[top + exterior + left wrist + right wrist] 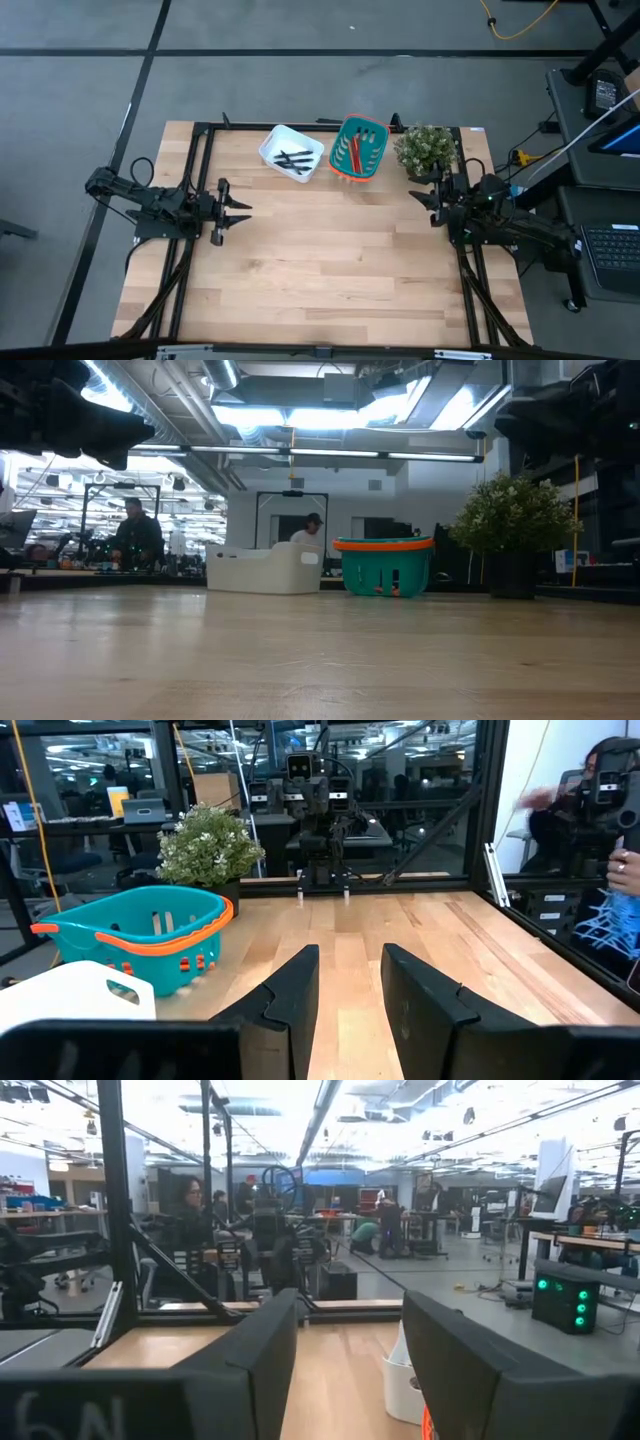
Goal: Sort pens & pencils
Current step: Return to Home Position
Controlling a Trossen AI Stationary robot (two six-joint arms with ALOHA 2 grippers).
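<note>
The pens (295, 158) are several thin black sticks lying in a white bin (291, 152) near the table's far edge. The pencils (355, 150), red and orange sticks, lie in a teal basket with an orange rim (359, 149) just to the right of it. My left gripper (238, 212) hovers open over the table's left side, pointing right, and its wrist view shows the open fingers (350, 982) empty. My right gripper (424, 196) is open at the right side, pointing left, beside the plant, and is also empty (350, 1350). In the low view the bin (264, 569) and the basket (386, 565) stand on the far tabletop, with their contents hidden.
A potted plant (427, 148) stands at the far right corner, right of the basket and close to my right arm. A black frame (203, 131) runs along the table's edges. The wooden tabletop (330, 260) stretches between the arms. People show in the room beyond.
</note>
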